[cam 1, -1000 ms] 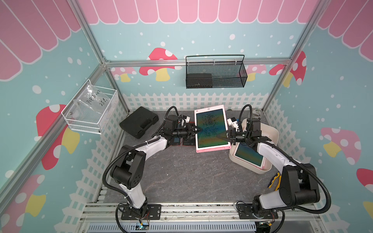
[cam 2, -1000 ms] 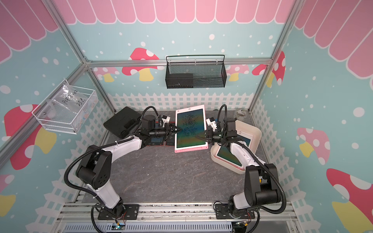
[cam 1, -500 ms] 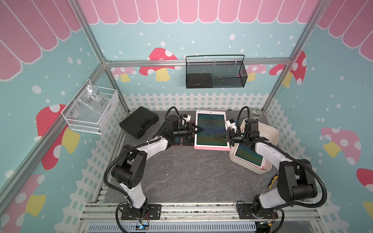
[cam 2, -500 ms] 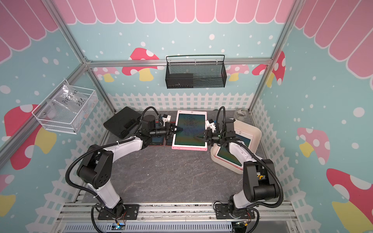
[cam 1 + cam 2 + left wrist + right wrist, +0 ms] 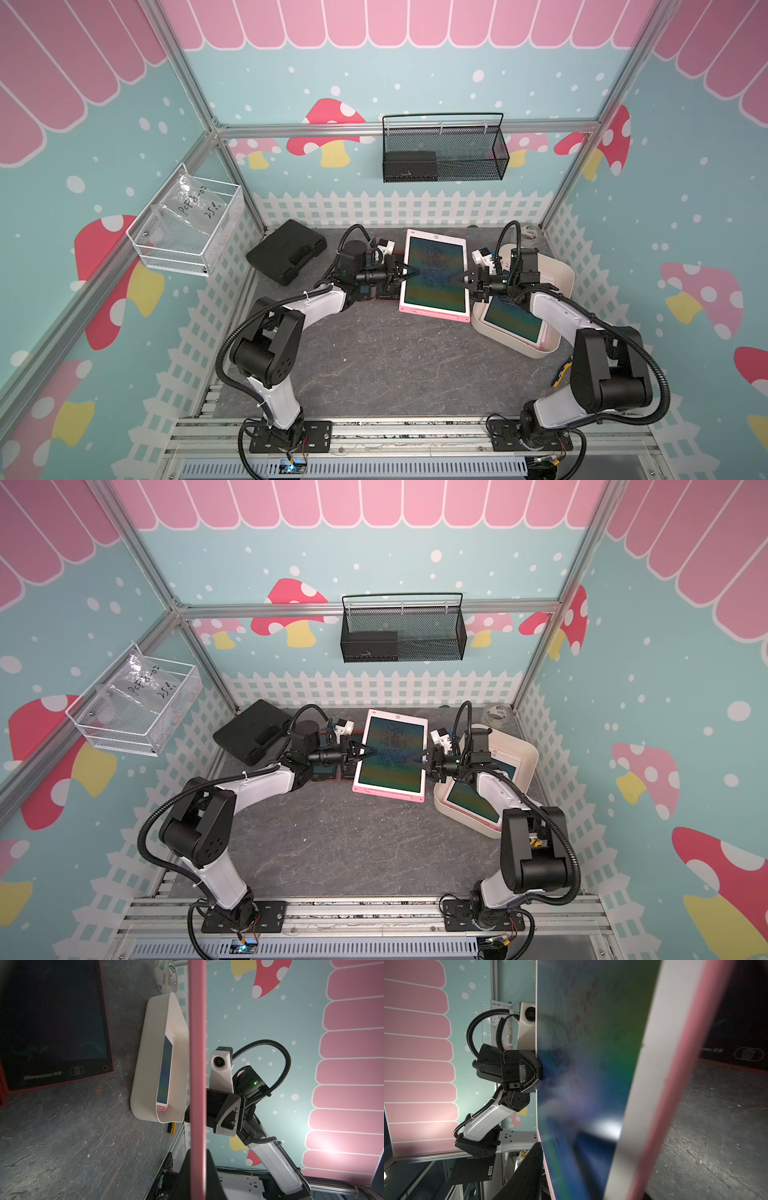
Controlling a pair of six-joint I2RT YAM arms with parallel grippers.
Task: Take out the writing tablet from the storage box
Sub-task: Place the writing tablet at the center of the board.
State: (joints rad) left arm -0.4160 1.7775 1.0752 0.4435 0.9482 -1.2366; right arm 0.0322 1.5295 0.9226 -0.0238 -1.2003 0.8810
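Note:
The pink-framed writing tablet hangs over the back middle of the table, dark screen up. My left gripper is shut on its left edge; in the left wrist view the pink edge runs between the two black fingers. My right gripper is at the opposite edge with its jaws spread, open. The cream storage box sits on the right and holds another pink tablet.
A red-framed dark tablet lies on the table under my left wrist. A black case lies at back left and a tape roll at back right. A black mesh basket and a white wire basket hang on the walls.
The pink tablet is still held up off the table. My left gripper has shut on its edge, and my right gripper has opened.

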